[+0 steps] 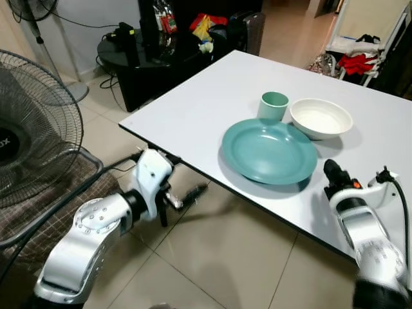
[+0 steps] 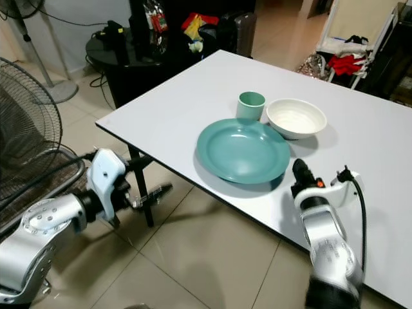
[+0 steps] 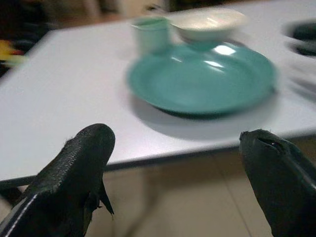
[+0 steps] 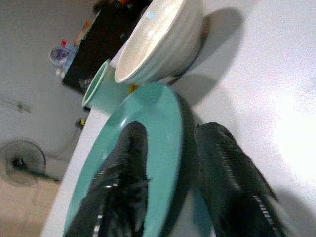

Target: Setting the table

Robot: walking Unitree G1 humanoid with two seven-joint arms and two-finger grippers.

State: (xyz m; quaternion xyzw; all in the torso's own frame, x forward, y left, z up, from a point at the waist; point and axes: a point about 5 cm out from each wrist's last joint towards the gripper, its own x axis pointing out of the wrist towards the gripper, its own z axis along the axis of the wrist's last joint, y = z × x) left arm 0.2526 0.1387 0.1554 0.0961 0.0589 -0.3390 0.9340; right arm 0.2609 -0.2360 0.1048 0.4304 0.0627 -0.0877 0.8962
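A teal plate (image 1: 267,151) lies on the white table (image 1: 193,109) close to its front edge. Just behind it stands a teal cup (image 1: 274,106), with a white bowl (image 1: 320,118) to the cup's right. My right gripper (image 1: 331,171) hovers over the table at the plate's right rim. In the right wrist view one finger (image 4: 126,168) lies over the plate (image 4: 158,163) and the other sits outside the rim, not shut on it. My left gripper (image 1: 185,198) hangs open and holds nothing, just off the table's front edge, left of the plate (image 3: 202,76).
A large standing fan (image 1: 32,129) is close on my left, above a brown mat. A black low table (image 1: 148,61) with clutter stands behind the white table's far left corner. Clothes on a rack (image 1: 357,61) sit at the back right. Tiled floor lies below.
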